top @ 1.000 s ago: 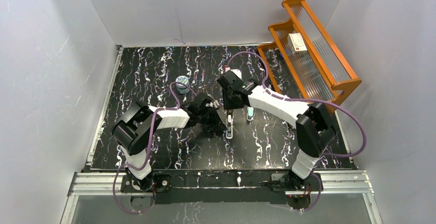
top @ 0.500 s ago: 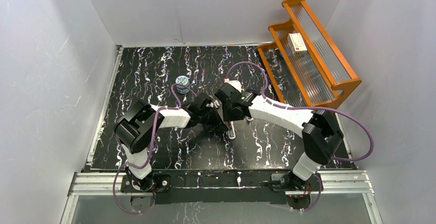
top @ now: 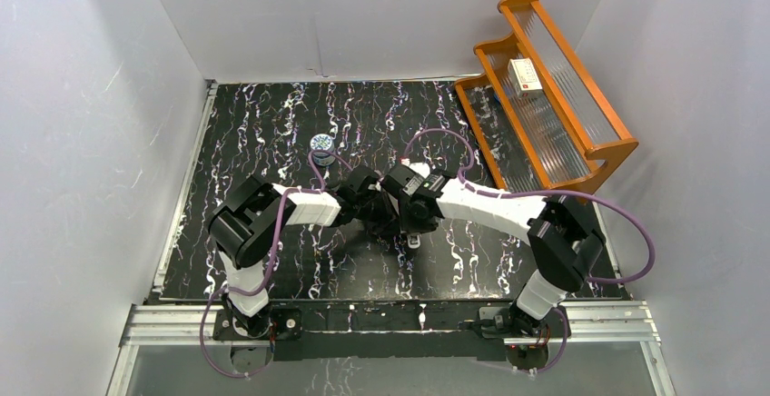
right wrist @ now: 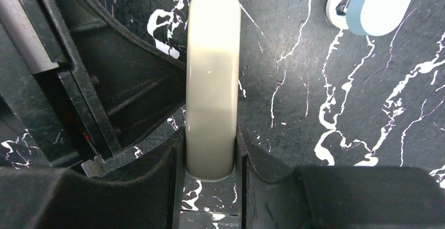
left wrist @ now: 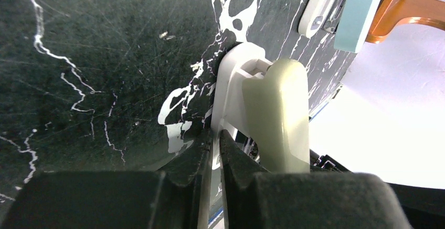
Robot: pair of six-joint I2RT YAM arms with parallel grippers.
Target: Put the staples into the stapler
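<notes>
The cream-beige stapler (right wrist: 212, 82) lies mid-table, and only its near tip (top: 413, 241) shows in the top view. My left gripper (left wrist: 215, 147) is shut on the thin edge of the stapler's white base (left wrist: 228, 95), beside its cream top arm (left wrist: 275, 113). My right gripper (right wrist: 210, 158) is closed around the near end of the cream top arm, with a finger pressed on each side. Both grippers meet over the stapler in the top view: the left (top: 389, 218) and the right (top: 418, 220). The staples, their tray and their sleeve are not in view.
A shorter light blue stapler (right wrist: 375, 0) lies just beyond and to the right of the cream one; it also shows in the left wrist view (left wrist: 357, 13). A round blue-and-white tin (top: 320, 143) stands at the back left. A wooden rack (top: 581, 133) at the back right holds a white box (top: 525, 74).
My right gripper has come nearer and lower, from behind the stapler to closing around its top arm. My left arm has shifted slightly right, still at the stapler.
</notes>
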